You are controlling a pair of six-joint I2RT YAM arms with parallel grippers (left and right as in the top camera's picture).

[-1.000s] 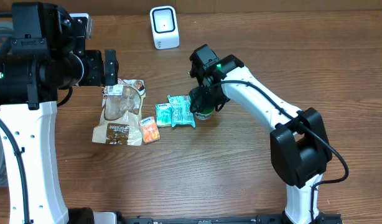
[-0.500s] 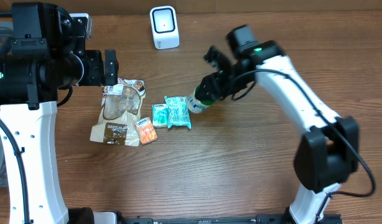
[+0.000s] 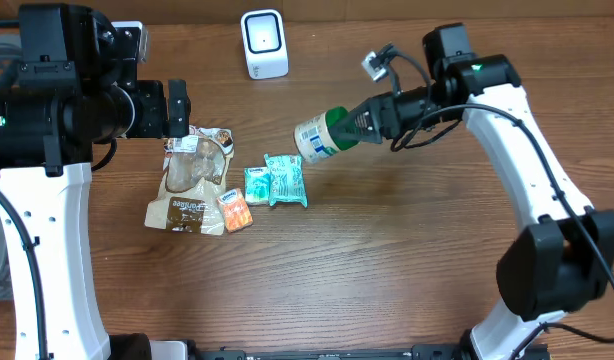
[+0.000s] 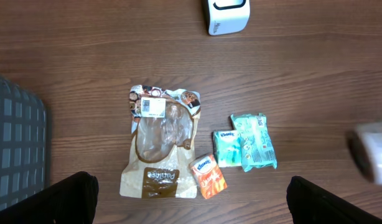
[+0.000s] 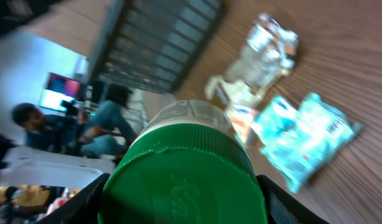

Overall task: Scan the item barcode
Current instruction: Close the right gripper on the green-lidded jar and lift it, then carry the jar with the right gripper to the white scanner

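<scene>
I have the brown wooden table (image 3: pixel 387 280) filling the overhead frame. The left arm (image 3: pixel 47 120) takes up the upper left. The right arm (image 3: pixel 517 150) runs from the lower right up to the upper right, then bends toward the centre.

The left gripper (image 3: pixel 172 110) hangs with its jaws spread as wide as they go and nothing between them. In its wrist view the two fingers (image 4: pixel 73 199) sit in the bottom corners of the frame. A grey slatted basket (image 4: pixel 17 149) lies along the left edge of that view.

A brown snack bag (image 3: pixel 194 180) with a clear window lies flat, left of centre in the overhead view, just below the left gripper. The white scanner (image 3: pixel 264 43) stands at the top of the frame, left of centre, apart from everything else.

The right gripper (image 3: pixel 365 120) has its jaws partly closed around the green cap of the bottle (image 3: pixel 317 137). The bottle is held up off the table on its side, just above the centre of the frame. Its base points left and its cap points right into the fingers. It sits below and to the right of the scanner, not touching it. From the right wrist the cap fills the bottom middle of the view.

Two teal tissue packs lie side by side just right of the bag, the larger pack (image 3: pixel 288 180) on the right and the smaller pack (image 3: pixel 256 185) on the left. A small orange pack (image 3: pixel 237 211) lies at the bag's lower right corner; I cannot tell whether it touches.
</scene>
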